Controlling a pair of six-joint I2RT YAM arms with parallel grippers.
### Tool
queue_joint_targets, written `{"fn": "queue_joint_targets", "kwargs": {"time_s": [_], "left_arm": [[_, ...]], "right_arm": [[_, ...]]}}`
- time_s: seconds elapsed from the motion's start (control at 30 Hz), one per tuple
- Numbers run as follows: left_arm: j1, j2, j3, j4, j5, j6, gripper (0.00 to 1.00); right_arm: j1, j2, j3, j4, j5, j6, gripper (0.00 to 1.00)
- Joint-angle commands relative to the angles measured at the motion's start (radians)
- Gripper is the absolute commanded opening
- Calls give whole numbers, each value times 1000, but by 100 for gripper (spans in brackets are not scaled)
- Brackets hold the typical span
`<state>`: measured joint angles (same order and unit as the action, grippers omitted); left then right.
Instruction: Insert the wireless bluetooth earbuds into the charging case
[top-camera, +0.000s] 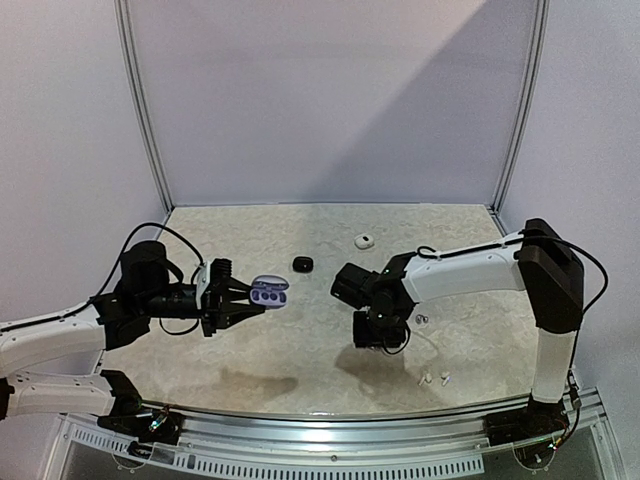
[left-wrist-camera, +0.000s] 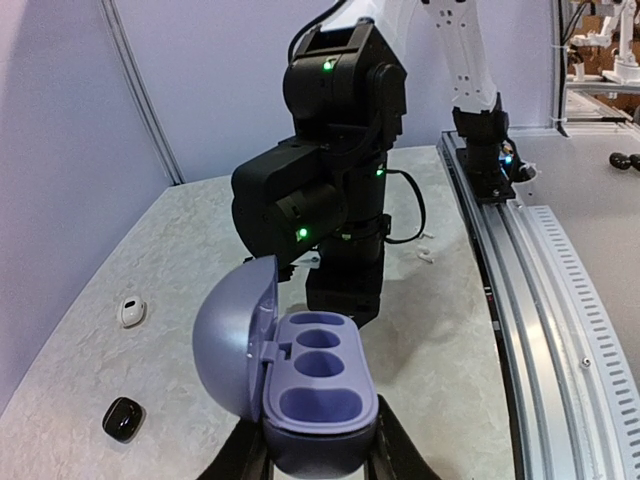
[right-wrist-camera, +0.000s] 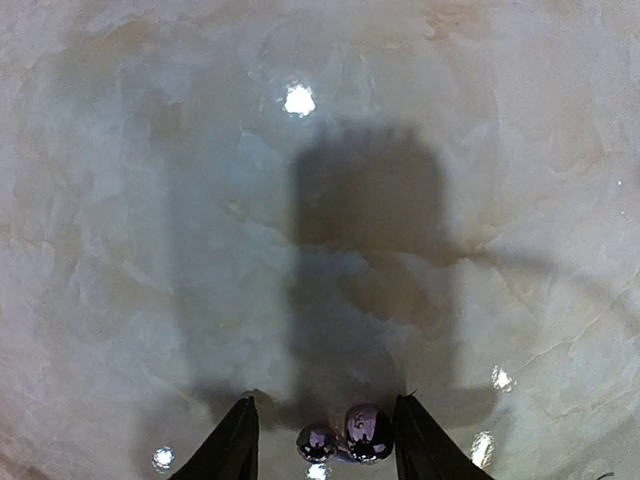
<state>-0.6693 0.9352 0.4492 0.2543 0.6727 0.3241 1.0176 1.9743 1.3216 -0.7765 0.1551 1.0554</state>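
Marbled tabletop (top-camera: 300, 370) under pale walls (top-camera: 330, 100): your left gripper (top-camera: 243, 298) clamps the opened lilac charging case (top-camera: 269, 292); your right gripper (right-wrist-camera: 325, 405), jaws parted, straddles a dark purplish earbud (right-wrist-camera: 368, 432).

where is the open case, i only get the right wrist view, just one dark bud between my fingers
Observer: Off to your left. The left hand holds the purple case open, raised off the table.
Operator: are its hollows free
Observer: Yes, the left wrist view shows every hollow in it empty.
Operator: any other buds around
Observer: A white pair of buds lies on the table near the front edge, on the right side.
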Motion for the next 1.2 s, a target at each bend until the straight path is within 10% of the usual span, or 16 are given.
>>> {"fn": "queue_joint_targets", "kwargs": {"time_s": [0.0,0.57,0.7,0.77,1.17], "left_arm": [[-6,-18,-16,18,3,-5,0],[-6,-34,-10,-17,-10,6,0],[-6,-35,-10,-20,-9,7,0],[-6,-35,-8,-18,-9,8,0],[-1,-35,-11,-22,-18,8,0]], "right_arm": [[1,44,8,-25,-55,71,48],[-126,-170,-69,-70,-249,-141,55],[-164,-170,-92,-78,-212,-145,36],[-177,-168,-101,-87,-182,-113,1],[-173,-60,-152,41,-296,-100,0]]}}
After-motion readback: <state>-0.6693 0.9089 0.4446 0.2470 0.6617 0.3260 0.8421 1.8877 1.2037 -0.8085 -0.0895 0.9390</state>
